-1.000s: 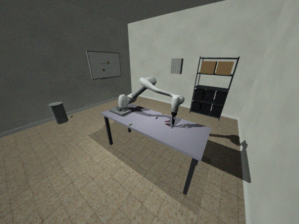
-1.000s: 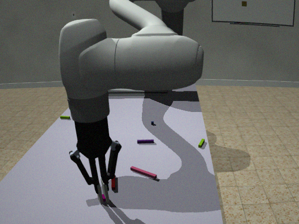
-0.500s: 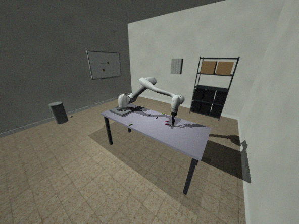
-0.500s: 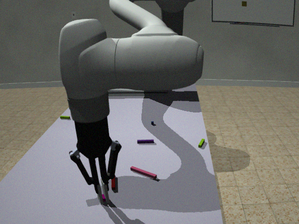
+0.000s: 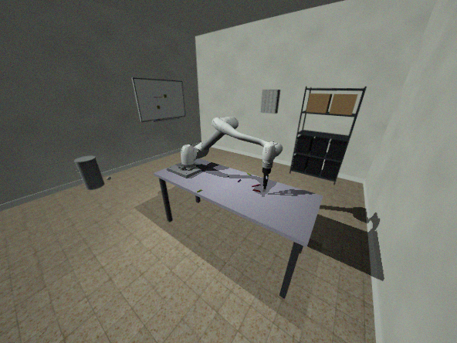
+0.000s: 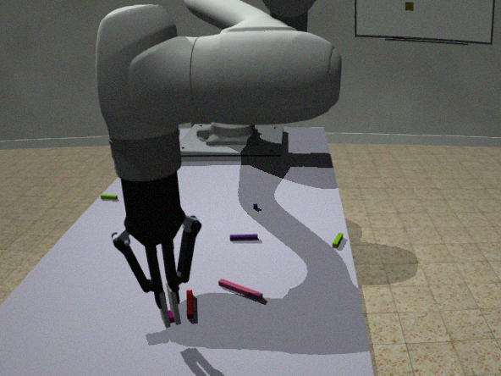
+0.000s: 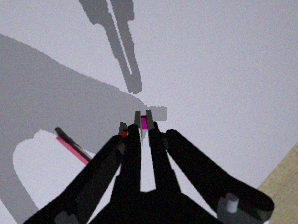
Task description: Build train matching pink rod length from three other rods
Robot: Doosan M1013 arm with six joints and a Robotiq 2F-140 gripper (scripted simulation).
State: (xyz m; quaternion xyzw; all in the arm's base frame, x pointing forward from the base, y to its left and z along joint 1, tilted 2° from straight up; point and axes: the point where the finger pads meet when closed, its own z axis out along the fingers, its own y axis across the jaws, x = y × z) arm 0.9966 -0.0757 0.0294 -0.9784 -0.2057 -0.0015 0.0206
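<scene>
Gripper (image 5: 265, 188) (image 6: 171, 323) (image 7: 143, 118) of mine clasps the magenta rod (image 6: 171, 316) (image 7: 144, 123); close beside me, the red rod (image 5: 256, 190) (image 6: 189, 304) (image 7: 124, 134) limits sideways room, while the table's (image 5: 231, 198) (image 6: 85, 275) (image 7: 225, 75) edges lie well apart.

The jaws (image 6: 171, 324) partly hide the magenta rod (image 6: 171, 316) (image 7: 144, 122).

rod (image 6: 171, 317) (image 7: 144, 122) between fingertips (image 5: 265, 188) (image 6: 177, 317), second rod (image 5: 256, 190) (image 6: 189, 304) (image 7: 124, 134) seemingly just beside
</scene>
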